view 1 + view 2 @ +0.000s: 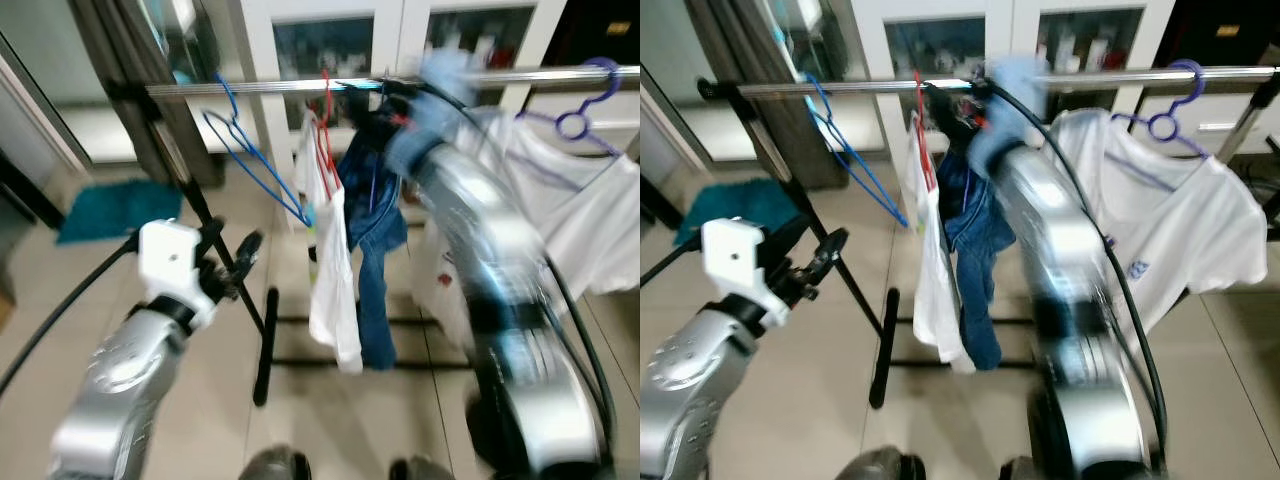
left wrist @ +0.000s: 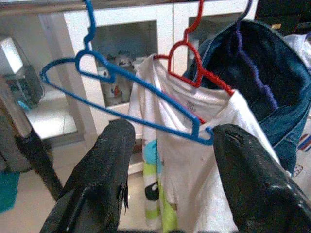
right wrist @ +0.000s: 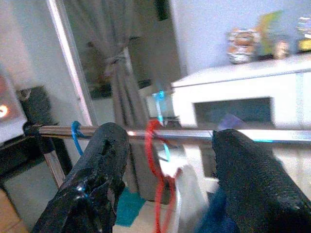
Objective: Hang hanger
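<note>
While the right gripper (image 1: 400,95) is reaching blurred up to the rail (image 1: 260,88), the left gripper (image 1: 235,262) is idling low. Seen from its wrist, its fingers (image 2: 104,165) are gaping wide, empty, facing the blue hanger (image 2: 121,99) already hooked on. Across, the right's fingers (image 3: 102,165) are spreading wide just before the rail, likely having released.

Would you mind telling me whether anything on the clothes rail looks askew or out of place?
Yes: the empty blue hanger hangs tilted on the rail, one arm slanting down towards the white shirt on the red hanger. The purple hanger with its T-shirt sits more level.
</note>
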Controlling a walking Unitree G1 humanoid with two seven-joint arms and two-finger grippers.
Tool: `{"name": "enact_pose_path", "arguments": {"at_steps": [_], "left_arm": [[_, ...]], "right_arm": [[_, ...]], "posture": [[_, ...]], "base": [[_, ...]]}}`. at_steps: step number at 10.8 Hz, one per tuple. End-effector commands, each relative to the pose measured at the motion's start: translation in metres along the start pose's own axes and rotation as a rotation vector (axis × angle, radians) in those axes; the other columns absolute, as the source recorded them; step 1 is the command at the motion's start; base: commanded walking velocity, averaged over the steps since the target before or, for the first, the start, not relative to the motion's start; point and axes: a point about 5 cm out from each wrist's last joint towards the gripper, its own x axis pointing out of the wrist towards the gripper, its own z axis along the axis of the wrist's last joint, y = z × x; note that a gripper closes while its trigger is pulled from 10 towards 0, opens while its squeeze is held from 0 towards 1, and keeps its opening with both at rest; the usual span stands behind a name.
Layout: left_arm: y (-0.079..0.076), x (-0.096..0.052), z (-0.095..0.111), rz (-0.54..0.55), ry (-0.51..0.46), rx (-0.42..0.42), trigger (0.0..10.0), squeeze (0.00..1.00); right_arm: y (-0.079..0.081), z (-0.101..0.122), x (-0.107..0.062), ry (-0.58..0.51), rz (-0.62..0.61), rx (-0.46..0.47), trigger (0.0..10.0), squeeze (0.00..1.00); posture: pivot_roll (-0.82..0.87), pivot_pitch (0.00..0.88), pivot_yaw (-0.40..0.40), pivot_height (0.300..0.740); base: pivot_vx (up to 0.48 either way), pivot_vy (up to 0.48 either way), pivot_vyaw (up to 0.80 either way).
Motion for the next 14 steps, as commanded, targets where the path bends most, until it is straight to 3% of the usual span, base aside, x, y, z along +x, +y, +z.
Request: {"name": "enact_pose_path", "arguments": {"at_steps": [1,3,4,5,7,10,14], "left_arm": [[0.0,0.001,-0.007,0.019,0.027,0.005,10.0,0.0],[-0.007,0.002,-0.015,0.024,0.033,0.008,10.0,0.0],[-0.008,0.002,-0.017,0.034,0.027,0.013,10.0,0.0],[-0.012,0.004,-0.019,0.027,0.029,0.019,10.0,0.0],[-0.017,0.007,-0.018,0.024,0.016,0.031,10.0,0.0],[-0.014,0.0,-0.022,0.064,0.029,0.022,10.0,0.0],[-0.014,0.002,-0.019,0.048,0.016,0.024,10.0,0.0]], "right_arm": [[0.001,-0.015,-0.02,0.058,-0.005,-0.035,10.0,0.0],[-0.003,-0.047,-0.07,0.155,-0.131,-0.083,10.0,0.0],[-0.003,-0.048,-0.082,0.162,-0.176,-0.076,10.0,0.0],[-0.006,-0.051,-0.083,0.179,-0.179,-0.028,10.0,0.0],[-0.01,-0.054,-0.082,0.181,-0.177,-0.026,10.0,0.0],[-0.002,-0.056,-0.085,0.186,-0.145,0.033,10.0,0.0],[0.001,-0.064,-0.086,0.23,-0.137,-0.016,10.0,0.0]], "posture": [[-0.08,0.0,0.125,0.74],[-0.09,0.0,0.107,0.74],[-0.1,0.0,0.108,0.74],[-0.1,0.0,0.109,0.74],[-0.08,0.0,0.09,0.74],[-0.06,0.0,0.08,0.74],[-0.06,0.0,0.096,0.74]], "base": [[0.0,0.0,0.0],[0.0,-0.384,0.0],[0.0,-0.412,0.0],[0.0,-0.412,0.0],[0.0,-0.414,0.0],[0.0,-0.096,0.0],[0.0,0.0,0.0]]}}
